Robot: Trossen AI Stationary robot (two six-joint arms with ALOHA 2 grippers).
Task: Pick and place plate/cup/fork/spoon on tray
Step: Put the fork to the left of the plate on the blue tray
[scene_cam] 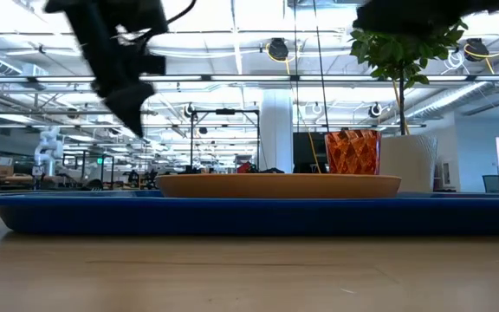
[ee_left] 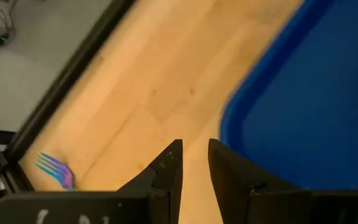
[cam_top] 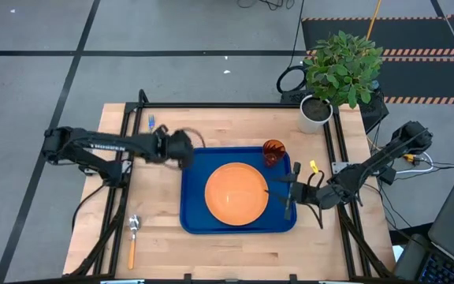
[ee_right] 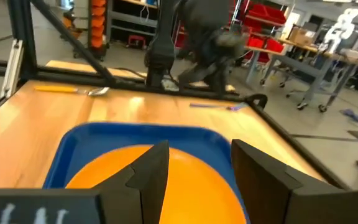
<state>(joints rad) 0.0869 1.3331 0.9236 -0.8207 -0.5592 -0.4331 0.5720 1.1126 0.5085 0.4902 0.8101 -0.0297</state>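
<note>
Wooden tabletop (cam_top: 235, 130) carries the blue rectangular plastic tray (cam_top: 194, 189), holding the round orange plate (cam_top: 236, 192) and translucent orange-red cup (cam_top: 273, 151). Left gripper (cam_top: 181, 150), narrowly parted and empty, hovers at the tray's corner; right gripper (cam_top: 284, 191), partly open, empty.

Plate (scene_cam: 275, 185) and cup (scene_cam: 352, 152) on tray (scene_cam: 232, 217)

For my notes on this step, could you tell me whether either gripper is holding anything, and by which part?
Nothing is held. The left gripper is empty over the table by the tray; the right gripper, open, is empty above the plate.
</note>
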